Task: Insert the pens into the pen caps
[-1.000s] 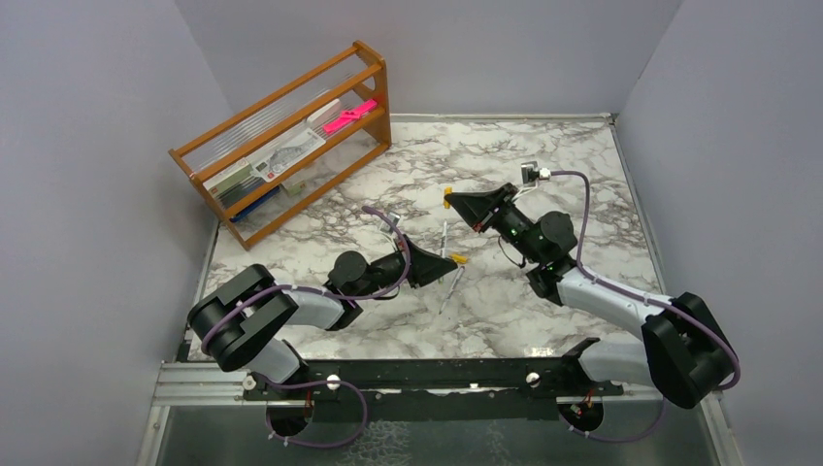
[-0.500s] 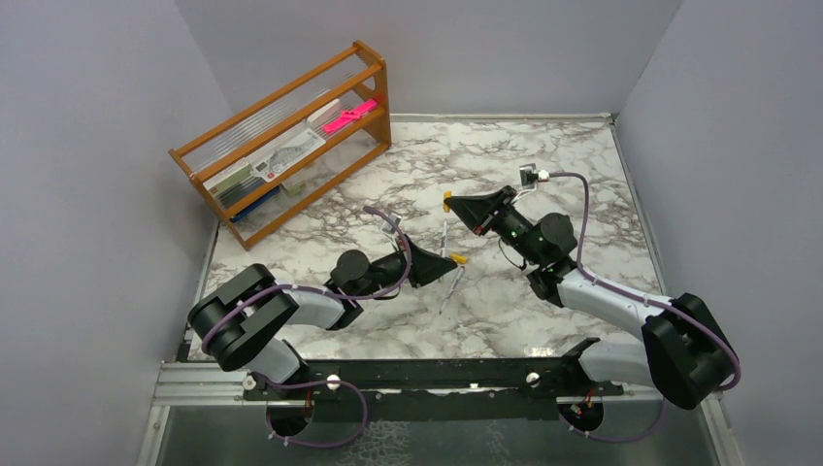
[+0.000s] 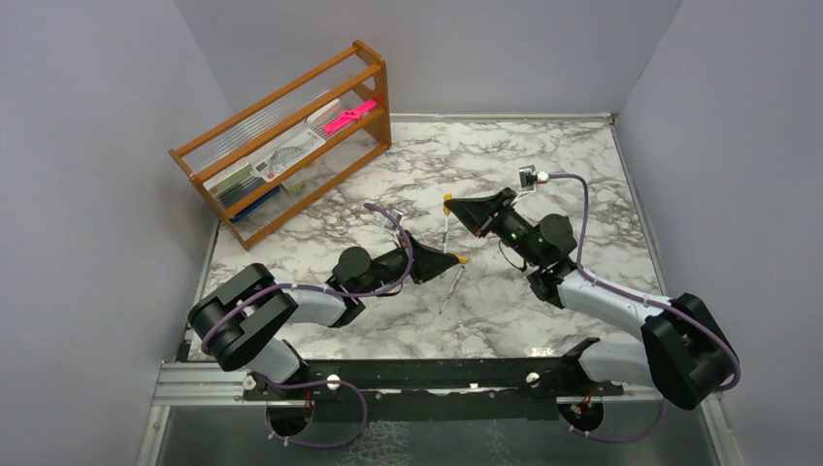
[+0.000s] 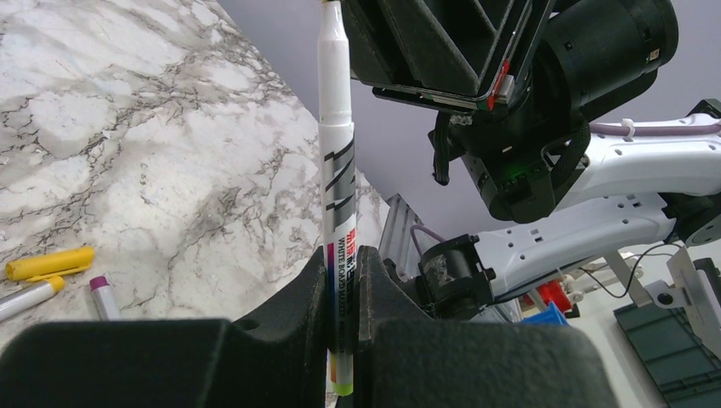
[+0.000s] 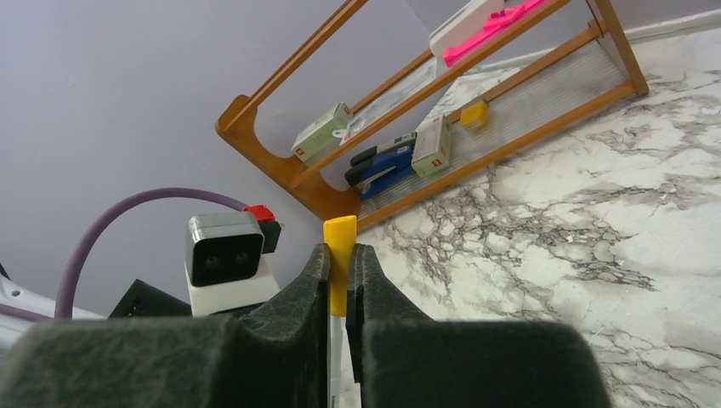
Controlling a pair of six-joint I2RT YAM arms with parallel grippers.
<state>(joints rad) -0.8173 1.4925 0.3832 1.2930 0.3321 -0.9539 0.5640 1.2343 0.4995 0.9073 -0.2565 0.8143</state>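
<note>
Yellow cap [image 5: 340, 255], right fingers [image 5: 298, 299] (pen [image 4: 336, 170], left fingers [image 4: 287, 316])

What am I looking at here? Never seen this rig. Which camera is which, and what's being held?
These are two small robot arms bolted at the near edge of a marble table. The wide picture is from a fixed camera above and behind them: left arm, right arm. The other two are from cameras on each wrist, looking along the jaws. The left jaws are shut on a white marker pen, its tip pointing toward the right arm. The right jaws are shut on a yellow cap; whether the tip is in it yet, I cannot tell. On the table lie a loose yellow cap, a purple-ended pen and a further pen. A wooden rack of stationery stands at the back left.
</note>
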